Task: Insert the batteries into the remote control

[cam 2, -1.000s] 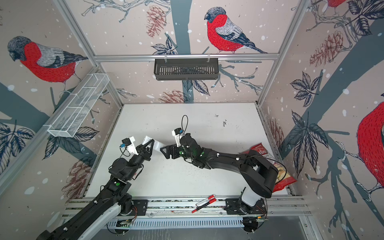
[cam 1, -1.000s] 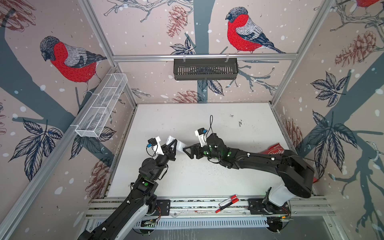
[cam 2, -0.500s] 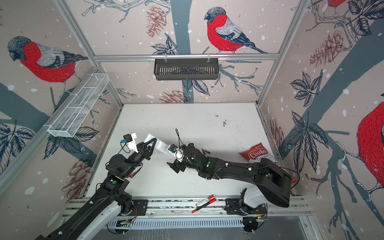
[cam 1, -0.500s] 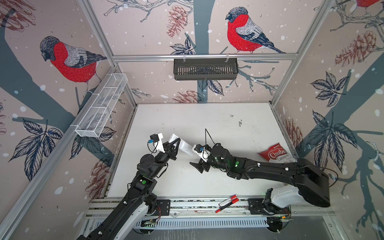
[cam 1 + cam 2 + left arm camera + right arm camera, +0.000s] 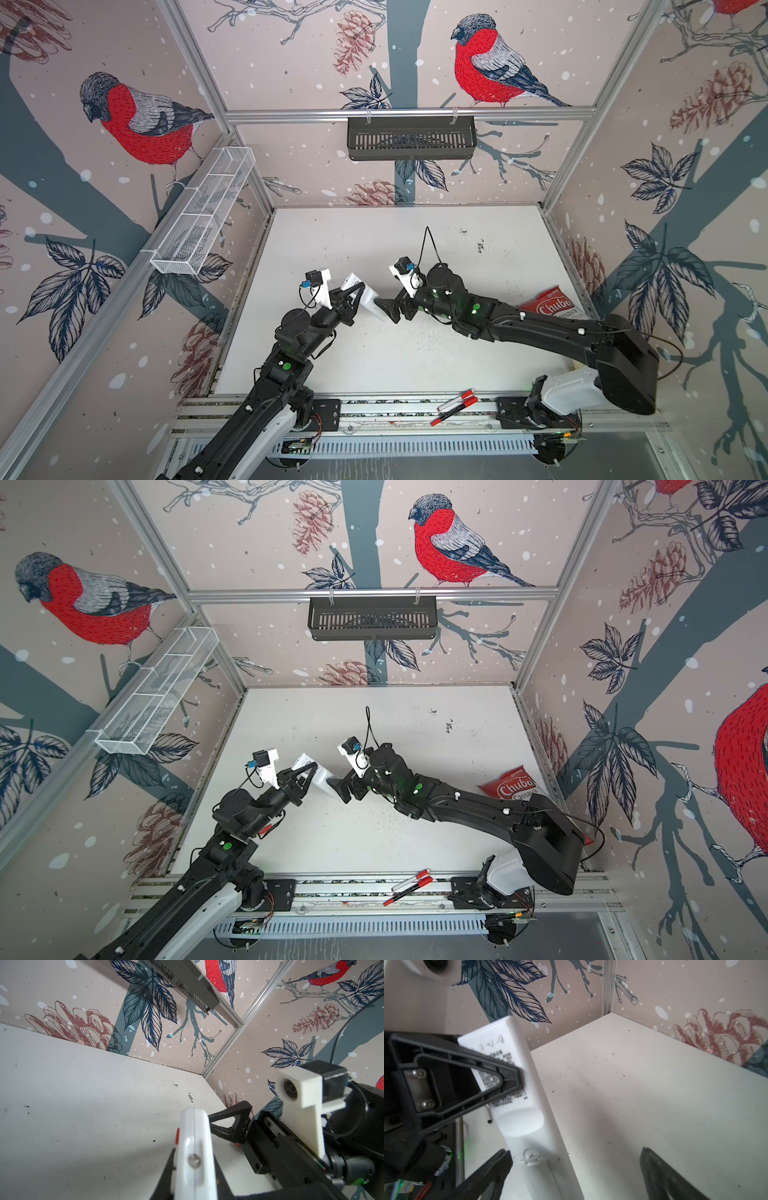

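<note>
1. Above the left-middle of the table (image 5: pixel 415 361), I hold the remote control (image 5: pixel 372 308) clear of the surface in my left gripper (image 5: pixel 356 300). The jaws are clamped across its body, and one finger lies over the printed label on its back.
2. My right gripper (image 5: pixel 574 1151) stands wide apart at the remote's free end. In the right wrist view that end sits between the 2 fingers, nearer one of them. I cannot confirm contact.
3. The remote's back faces the right wrist camera. The thumb dimple (image 5: pixel 520 1122) of the battery cover shows, and the cover looks flush and shut. I see no open bay.
4. Batteries: 0 of 2 are in sight in any view, so I cannot tell where they are. The red-and-white markers (image 5: pixel 455 407) on the front rail are not them.
5. Judgement: early stage. The remote is lifted and presented. Left to do: slide the cover off, fetch 2 batteries, seat them and close up.
</note>
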Controlling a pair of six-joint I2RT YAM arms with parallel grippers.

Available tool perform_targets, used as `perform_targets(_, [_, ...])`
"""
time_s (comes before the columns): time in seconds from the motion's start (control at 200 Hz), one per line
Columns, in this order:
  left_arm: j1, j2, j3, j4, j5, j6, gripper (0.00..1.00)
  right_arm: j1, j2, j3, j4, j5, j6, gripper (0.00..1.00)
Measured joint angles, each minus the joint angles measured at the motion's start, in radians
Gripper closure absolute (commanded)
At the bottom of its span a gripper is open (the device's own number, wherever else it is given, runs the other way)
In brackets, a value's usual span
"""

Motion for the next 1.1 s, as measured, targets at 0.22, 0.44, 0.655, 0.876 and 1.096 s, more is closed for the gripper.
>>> perform_targets(0.22, [0.000, -0.021, -0.003, 0.000, -0.022, 0.001, 1.00, -0.050, 0.079, 0.073, -0.047, -0.116, 0.228, 0.00])
perform_targets(0.44, [0.000, -0.037, -0.003, -0.006, -0.044, 0.001, 1.00, -0.062, 0.096, 0.056, -0.064, -0.163, 0.353, 0.00])
perform_targets(0.655, [0.000, -0.039, -0.003, -0.008, -0.049, 0.002, 1.00, -0.059, 0.105, 0.035, -0.043, -0.192, 0.410, 0.00])
perform_targets(0.876, [0.000, -0.043, -0.003, -0.009, -0.066, 0.012, 1.00, -0.056, 0.123, 0.035, -0.012, -0.202, 0.452, 0.00])
perform_targets(1.096, [0.000, -0.047, -0.003, -0.028, -0.073, 0.019, 1.00, -0.053, 0.140, 0.035, 0.006, -0.210, 0.478, 0.01])
